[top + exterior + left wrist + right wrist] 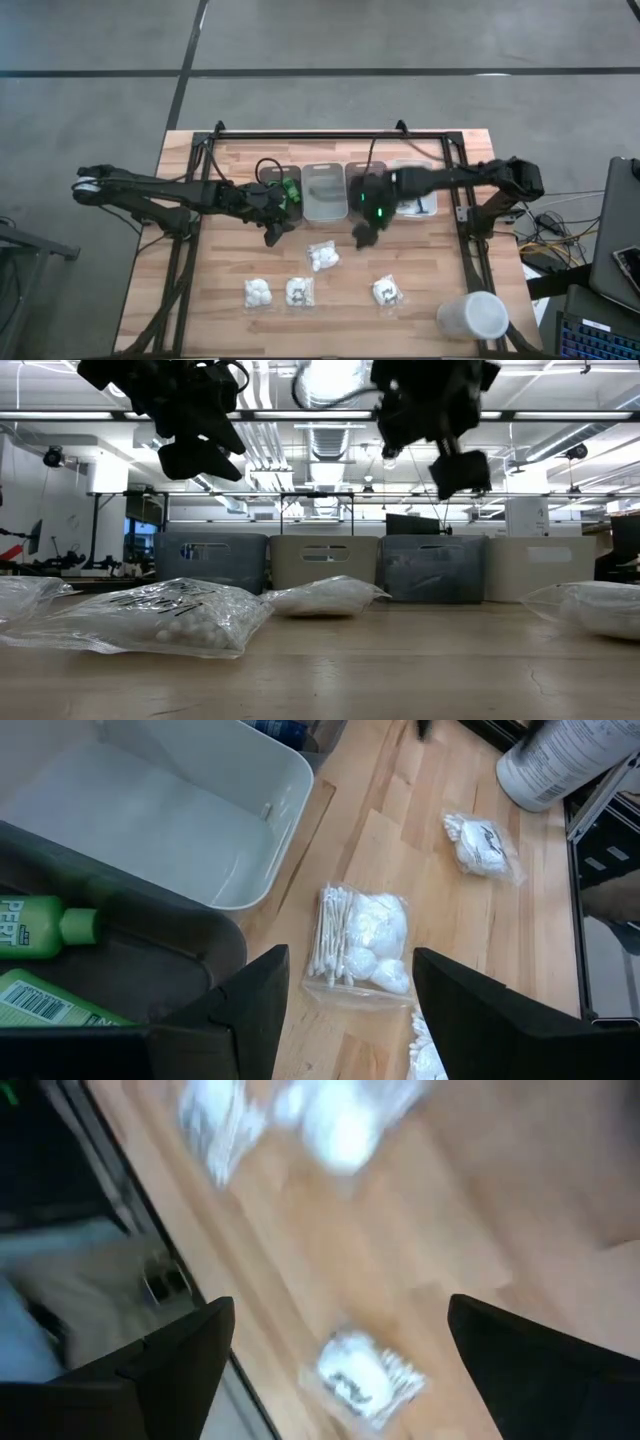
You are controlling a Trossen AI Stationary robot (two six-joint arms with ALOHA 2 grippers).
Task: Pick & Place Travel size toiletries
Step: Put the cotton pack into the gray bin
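Observation:
Several clear packets of white puffs lie flat on the wooden table: one in the middle [322,256], [362,935], three nearer the near edge [258,293], [299,291], [387,291]. Green small bottles [290,190], [40,925] lie in the leftmost dark bin. My left gripper [272,236], [350,1020] hangs open in the air, to the left of and above the middle packet, near the bin row. My right gripper [362,238], [340,1370] is open too, hovering to the right of that packet. In the low view both grippers [200,455], [458,468] are high above the table.
Four bins stand in a row along the far side: dark [278,192], light [323,191], dark [362,185], white [415,190]. A large white cup [472,315] stands upright at the near right corner. A black frame [330,135] borders the table.

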